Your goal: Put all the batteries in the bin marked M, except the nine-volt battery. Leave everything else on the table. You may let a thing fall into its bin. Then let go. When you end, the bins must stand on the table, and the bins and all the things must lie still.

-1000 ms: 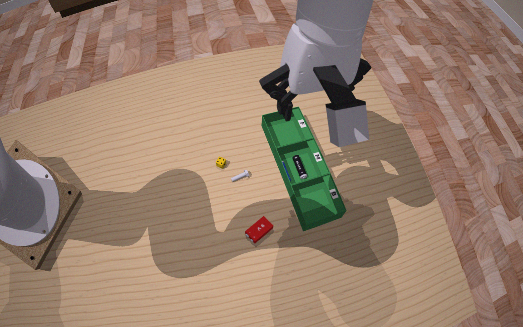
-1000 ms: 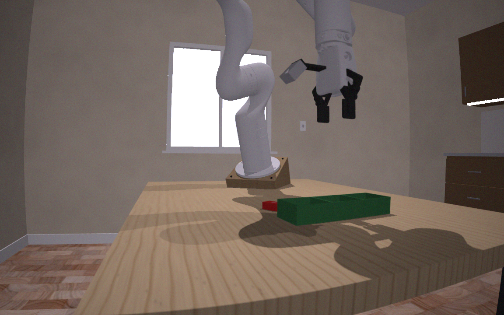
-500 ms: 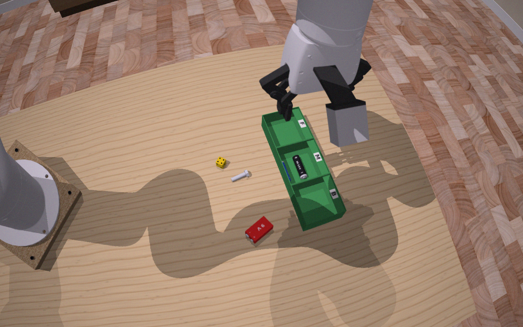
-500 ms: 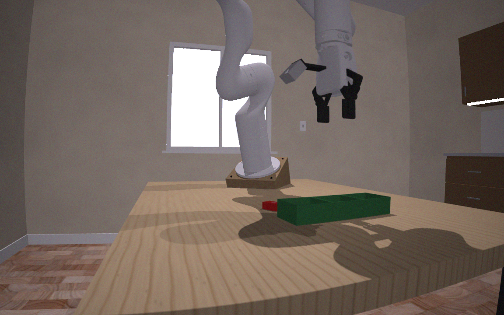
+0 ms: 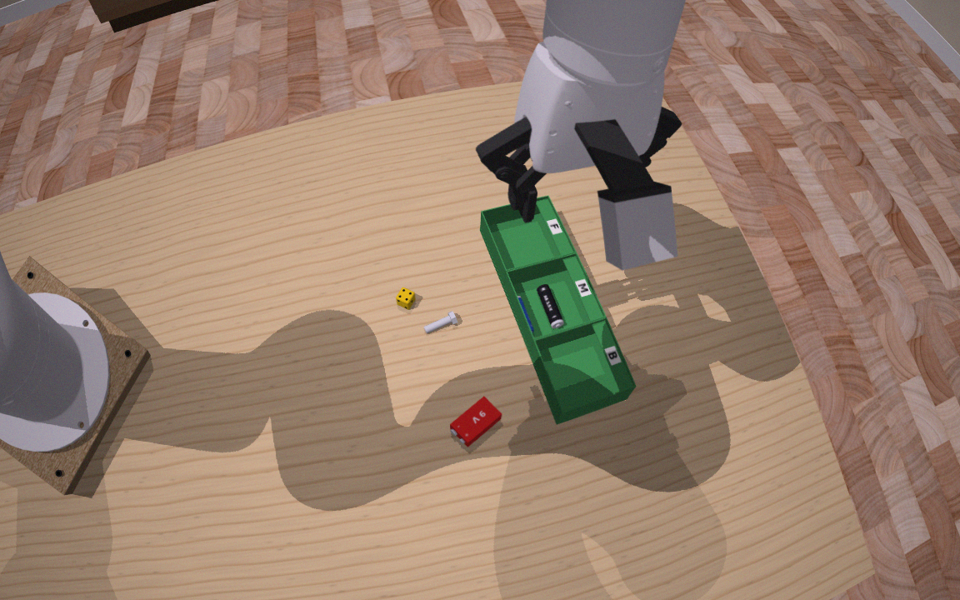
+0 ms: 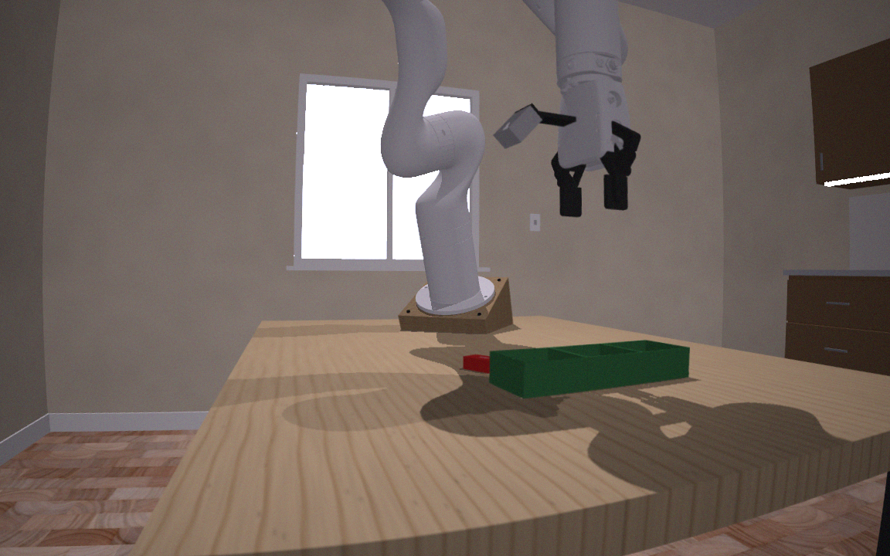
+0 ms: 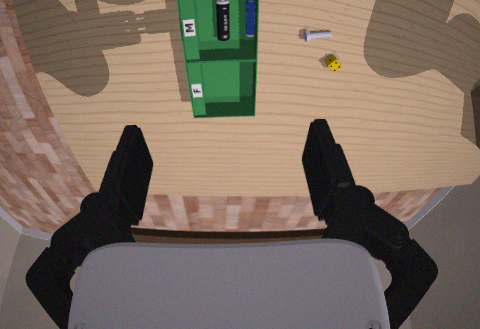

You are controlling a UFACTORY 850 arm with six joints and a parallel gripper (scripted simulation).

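From the top, the black battery point(image 5: 551, 306) and the blue battery point(image 5: 524, 312) lie in the bin marked M point(image 5: 581, 318), with the nine-volt battery point(image 5: 475, 421), bolt point(image 5: 441, 322) and die point(image 5: 405, 298) left on the bench point(image 5: 245, 246), so the sorting looks finished. From outside, the gripper point(image 6: 592, 194) hangs high above the bins, fingers apart and holding nothing. The wrist view shows nothing in its way, and I judge that the arm need only stay still.

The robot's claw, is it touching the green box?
Apart. The exterior view shows the gripper open, hanging high above the green box with bare wall between them.
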